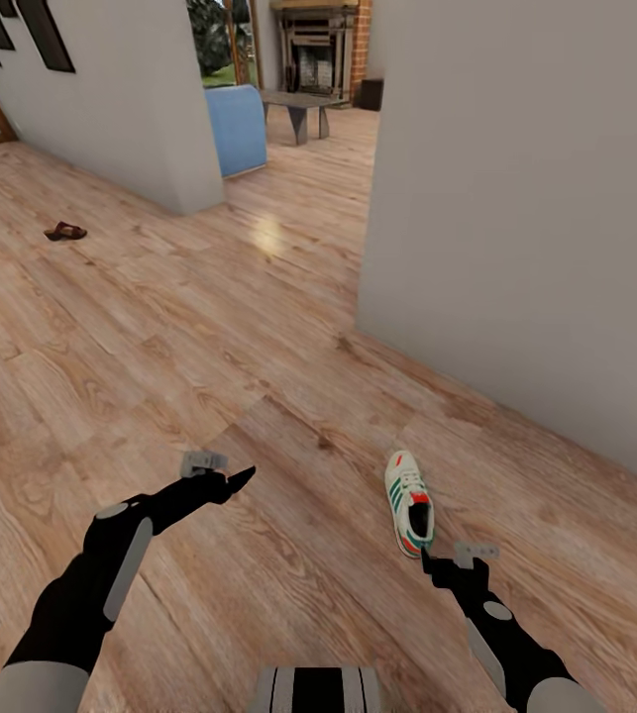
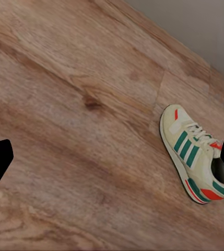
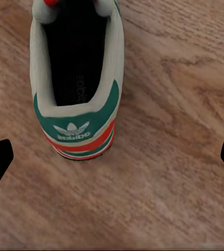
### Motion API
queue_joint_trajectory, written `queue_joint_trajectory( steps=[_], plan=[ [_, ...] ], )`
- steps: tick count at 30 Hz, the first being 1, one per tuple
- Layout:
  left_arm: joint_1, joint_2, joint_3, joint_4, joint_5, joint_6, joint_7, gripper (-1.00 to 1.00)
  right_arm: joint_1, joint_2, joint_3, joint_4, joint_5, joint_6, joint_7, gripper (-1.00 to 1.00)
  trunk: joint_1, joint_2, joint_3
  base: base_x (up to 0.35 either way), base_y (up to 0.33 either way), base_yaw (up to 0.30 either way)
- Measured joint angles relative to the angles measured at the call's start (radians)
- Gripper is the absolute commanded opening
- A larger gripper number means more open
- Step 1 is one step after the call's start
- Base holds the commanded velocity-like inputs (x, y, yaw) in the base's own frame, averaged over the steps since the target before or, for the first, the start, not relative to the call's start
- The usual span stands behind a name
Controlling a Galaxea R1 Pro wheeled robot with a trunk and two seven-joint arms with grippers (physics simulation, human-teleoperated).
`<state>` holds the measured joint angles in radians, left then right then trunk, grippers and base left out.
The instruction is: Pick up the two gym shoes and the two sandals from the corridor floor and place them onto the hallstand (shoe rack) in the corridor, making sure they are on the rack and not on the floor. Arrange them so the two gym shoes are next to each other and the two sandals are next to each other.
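Here the right gripper [image 1: 444, 564], fingers spread wide, hovers just behind the gym shoe's [image 1: 409, 500] heel, lined up to grasp; the left gripper [image 1: 227, 482] also gapes, empty.

— Where does the head view sit?

— High, looking forward and down over both arms across the corridor floor [image 1: 209, 337], with a grey wall [image 1: 516, 218] on the right and a far room beyond.

— And the wrists?

— The left wrist view looks down at the planks from moderately near, catching a gym shoe [image 2: 195, 154] from the side, near the wall's foot. The right wrist view is much closer, low over the same shoe's heel [image 3: 80, 130] (looking along its length).

— What do they share?

— All three show that shoe [image 1: 409, 500] and the floor around it.
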<state>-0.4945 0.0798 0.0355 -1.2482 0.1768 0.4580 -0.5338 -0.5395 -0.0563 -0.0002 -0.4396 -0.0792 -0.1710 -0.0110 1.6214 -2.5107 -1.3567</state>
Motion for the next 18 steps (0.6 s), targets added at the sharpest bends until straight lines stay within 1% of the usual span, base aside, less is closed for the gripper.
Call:
queue_joint_trajectory(
  steps=[2,4,5,7,11,13,18],
  plan=[
    [0.001,-0.002,-0.007,-0.02,0.0,0.008,-0.001,1.0,0.0,0.0,0.0,-0.001,0.0,0.001,0.0,1.0,0.001,0.0,-0.011,0.0,0.0,0.0],
    [0.006,-0.002,-0.022,-0.036,0.0,0.014,-0.002,1.0,0.0,0.002,0.0,-0.002,0.0,0.003,0.0,1.0,0.002,-0.001,-0.022,0.0,0.0,0.0],
    [0.011,-0.002,-0.041,-0.048,-0.002,0.017,-0.005,1.0,0.0,0.005,0.0,-0.003,0.0,0.006,0.0,1.0,0.002,-0.001,-0.027,0.0,0.0,0.0],
    [0.014,-0.002,-0.062,-0.055,-0.001,0.019,-0.006,1.0,0.0,0.009,0.0,-0.004,0.001,0.013,0.0,1.0,0.003,-0.002,-0.038,0.0,0.0,0.0],
    [0.017,0.001,-0.093,-0.063,0.002,0.021,-0.008,1.0,0.0,0.023,0.0,-0.007,0.003,0.031,0.0,1.0,0.005,-0.003,-0.06,0.0,0.0,0.0],
    [0.018,0.001,-0.101,-0.065,0.003,0.022,-0.009,1.0,0.0,0.029,0.0,-0.009,0.003,0.037,0.0,1.0,0.006,-0.003,-0.069,0.0,0.0,0.0],
    [0.018,0.001,-0.101,-0.065,0.003,0.022,-0.009,1.0,0.0,0.029,0.0,-0.009,0.003,0.037,0.0,1.0,0.008,-0.004,-0.093,0.0,0.0,0.0]
  ],
)
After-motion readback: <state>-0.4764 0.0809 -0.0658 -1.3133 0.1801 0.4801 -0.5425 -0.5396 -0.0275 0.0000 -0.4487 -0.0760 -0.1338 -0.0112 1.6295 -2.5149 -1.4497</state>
